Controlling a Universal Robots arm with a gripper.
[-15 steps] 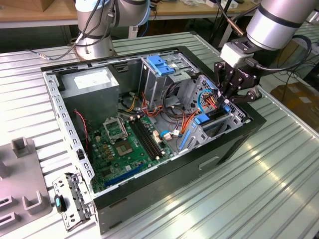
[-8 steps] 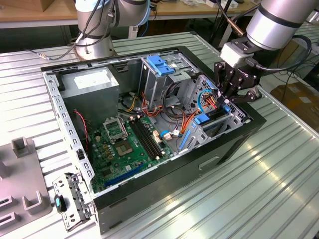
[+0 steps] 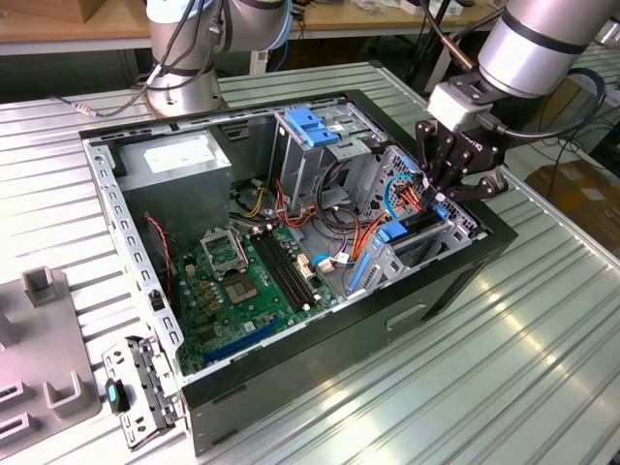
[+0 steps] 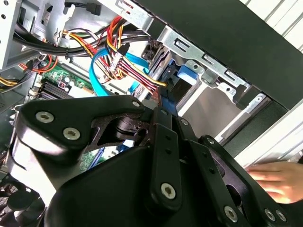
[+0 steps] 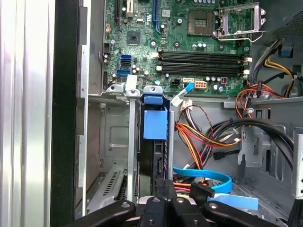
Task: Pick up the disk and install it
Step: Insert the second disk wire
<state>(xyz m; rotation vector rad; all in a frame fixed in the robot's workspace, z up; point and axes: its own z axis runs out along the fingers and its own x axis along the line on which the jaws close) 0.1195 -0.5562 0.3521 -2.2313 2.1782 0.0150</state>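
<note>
The open computer case point(image 3: 291, 387) lies on the ribbed metal table point(image 3: 504, 368), motherboard point(image 3: 242, 281) exposed. The gripper point(image 3: 448, 184) hangs over the drive bay point(image 3: 417, 242) at the case's end toward the exterior view's right, amid the cables point(image 3: 407, 194). In the first wrist view the disk point(image 5: 155, 156) stands on edge in a bay slot, its blue rail point(image 5: 155, 124) uppermost, directly ahead of the gripper point(image 5: 163, 201). The jaws are shut; whether they grip the disk cannot be told. In the second wrist view a hand point(image 4: 277, 182) rests outside the case wall point(image 4: 227, 42)
</note>
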